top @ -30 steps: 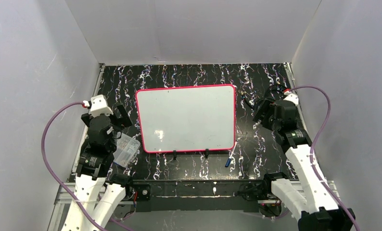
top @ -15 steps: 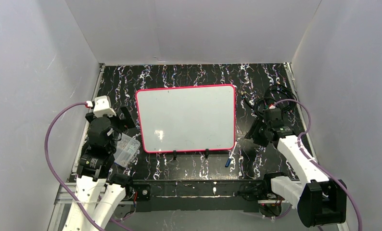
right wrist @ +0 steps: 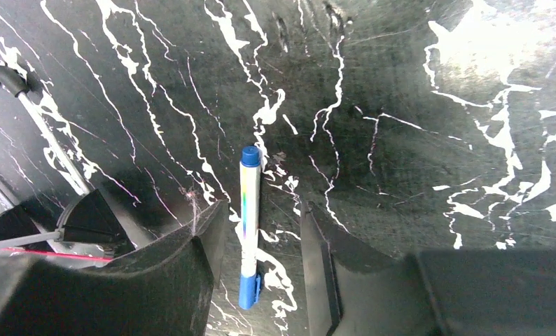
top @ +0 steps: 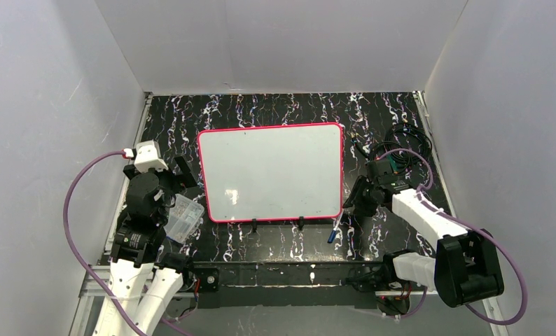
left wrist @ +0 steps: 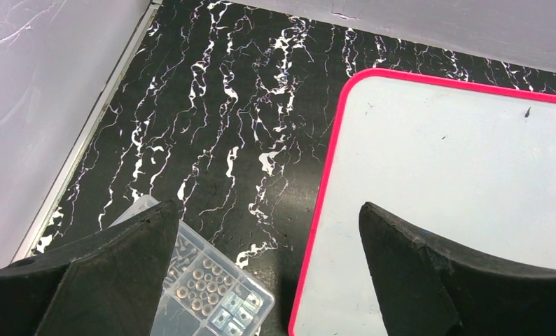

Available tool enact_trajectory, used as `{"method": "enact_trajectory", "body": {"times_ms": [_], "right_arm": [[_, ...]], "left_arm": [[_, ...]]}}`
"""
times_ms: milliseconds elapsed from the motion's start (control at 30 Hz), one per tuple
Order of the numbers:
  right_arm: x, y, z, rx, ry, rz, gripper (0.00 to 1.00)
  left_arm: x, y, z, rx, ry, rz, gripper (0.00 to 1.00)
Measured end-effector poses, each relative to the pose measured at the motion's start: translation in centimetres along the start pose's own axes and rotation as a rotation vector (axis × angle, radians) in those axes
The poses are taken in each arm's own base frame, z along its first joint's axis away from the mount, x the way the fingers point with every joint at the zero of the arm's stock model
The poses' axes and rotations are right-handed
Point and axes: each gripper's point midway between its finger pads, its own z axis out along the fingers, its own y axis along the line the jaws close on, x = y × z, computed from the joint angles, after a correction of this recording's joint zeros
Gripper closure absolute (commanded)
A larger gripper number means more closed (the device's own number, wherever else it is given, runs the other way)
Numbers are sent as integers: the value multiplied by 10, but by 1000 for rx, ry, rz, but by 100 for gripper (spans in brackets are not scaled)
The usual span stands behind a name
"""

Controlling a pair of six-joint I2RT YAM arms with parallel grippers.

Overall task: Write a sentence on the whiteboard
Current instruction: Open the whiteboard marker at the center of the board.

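The whiteboard lies flat mid-table, glossy white with a pink-red frame. It is blank; no sentence shows on it. A white marker with a blue cap lies on the table by the board's near right corner. My right gripper is low over it. In the right wrist view the marker lies between the open fingers of my right gripper, not gripped. My left gripper is open and empty beside the board's left edge. In the left wrist view my left gripper hangs over the board's frame.
A small clear plastic box of nuts sits left of the board, under my left arm; it also shows in the left wrist view. Two black clips stand at the board's near edge. Coiled cables lie at the back right.
My right arm has swung down and toward the near left, from beside the board's right edge to over the marker. My left arm has shifted only slightly.
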Motion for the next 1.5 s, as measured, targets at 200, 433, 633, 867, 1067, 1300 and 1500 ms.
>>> {"method": "enact_trajectory", "body": {"times_ms": [200, 433, 633, 867, 1067, 1300, 1500], "right_arm": [[6, 6, 8, -14, 6, -3, 53], [10, 6, 16, 4, 20, -16, 57], [7, 3, 20, 39, 2, -40, 65], [-2, -1, 23, 91, -22, -79, 80], [-8, -5, 24, 119, -49, -87, 90], [-18, -26, 12, 226, -121, -98, 99], [-55, -13, -36, 216, -294, -120, 99]], "left_arm": [[0, -1, 0, 8, 0, -1, 1], [0, -2, 0, 13, 2, 0, 1], [1, -2, 0, 13, 2, 0, 1], [5, -2, 1, 12, 13, 4, 1], [6, -3, 1, 16, 14, 8, 1], [7, -6, 2, 38, 18, 16, 1], [17, -51, -1, 306, 52, 66, 1]]}}
